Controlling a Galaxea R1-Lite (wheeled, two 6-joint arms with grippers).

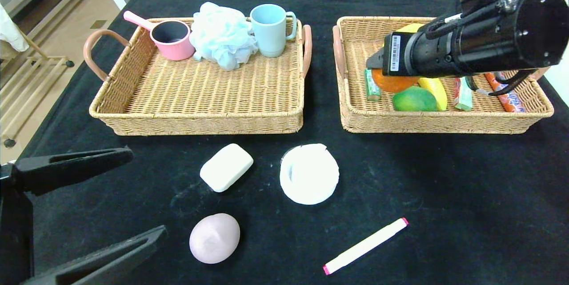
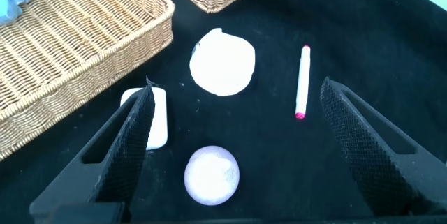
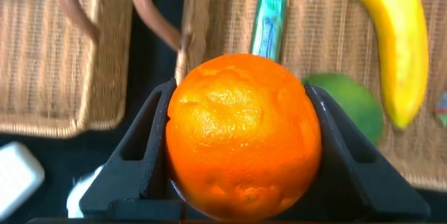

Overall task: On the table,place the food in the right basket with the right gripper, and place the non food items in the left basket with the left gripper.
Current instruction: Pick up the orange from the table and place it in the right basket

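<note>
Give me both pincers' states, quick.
Left pincer: open, empty, well above the table near the pink lump.
Right pincer: shut on the orange, above the right basket.

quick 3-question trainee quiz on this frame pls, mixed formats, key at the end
1. True or false: the right gripper has its jaws closed on the orange.
2. Which item on the table is food? A) soap bar B) white disc C) pink egg-shaped lump D) marker
3. Fill in: the held orange is above the ____ basket, while the left gripper hangs open over the table near the lump.

Key
1. True
2. C
3. right
</note>
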